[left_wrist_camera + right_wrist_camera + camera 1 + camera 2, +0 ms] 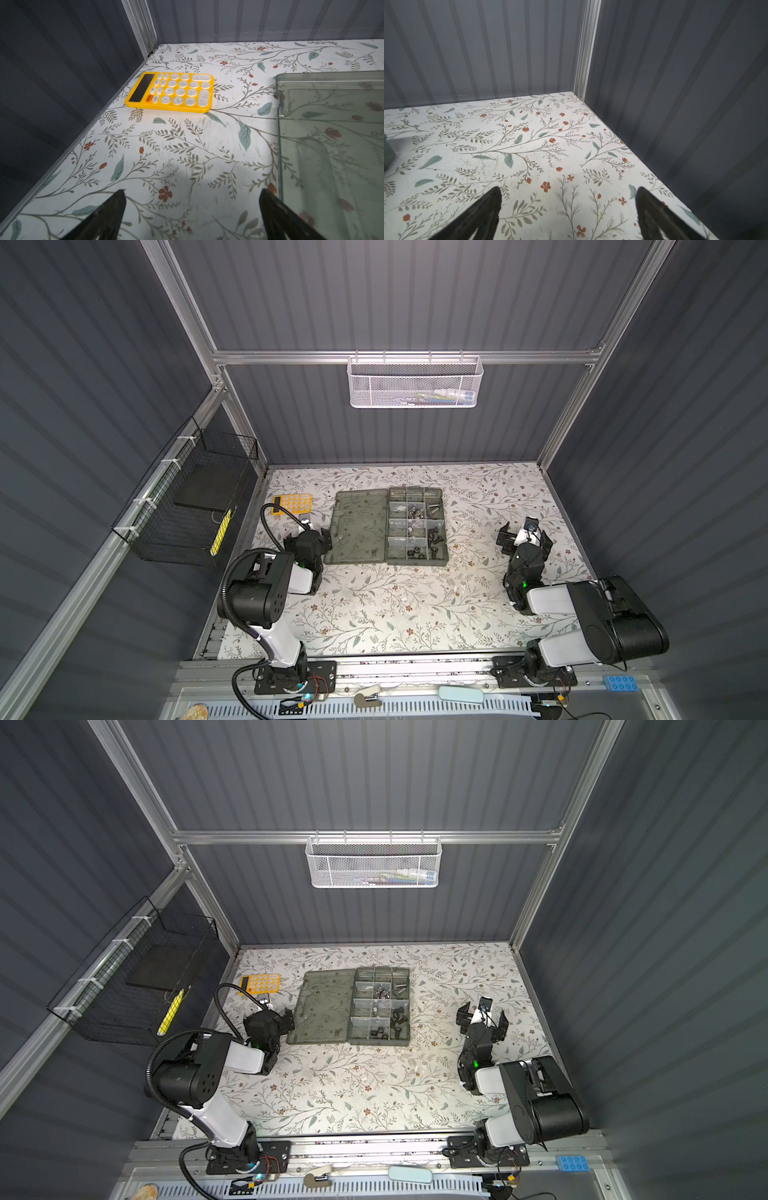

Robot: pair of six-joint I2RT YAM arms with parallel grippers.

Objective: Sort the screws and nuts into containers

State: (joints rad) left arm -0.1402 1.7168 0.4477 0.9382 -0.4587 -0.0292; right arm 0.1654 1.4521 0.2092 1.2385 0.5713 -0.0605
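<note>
While both arms hang low on either side of the organizer case [417, 563], nothing's actually being held. The left gripper [192, 193] has its jaws spread wide with only floral tabletop [187, 145] between them, right beside the case's flat lid [357, 526]. The right gripper [569, 189] is just as wide and just as empty, well off on the other side of the case.

All the hardware I can spot is in the cells [415, 536]. There are black screws [434, 537] in a cell toward the right edge, black nuts [411, 553] in the near row, and shiny bits [415, 512] further back that are too small to call. There's a yellow calculator [172, 91] in the corner too, not involved.

My take on handling: these are tiny, hard, light steel parts, slick and keen to roll or flick out of a pinch. I'd grab a screw across the shaft just under the head, and a nut across its outer flats. Come straight down so the fingers clear the cell dividers. Miss by a hair and it'll skitter.
</note>
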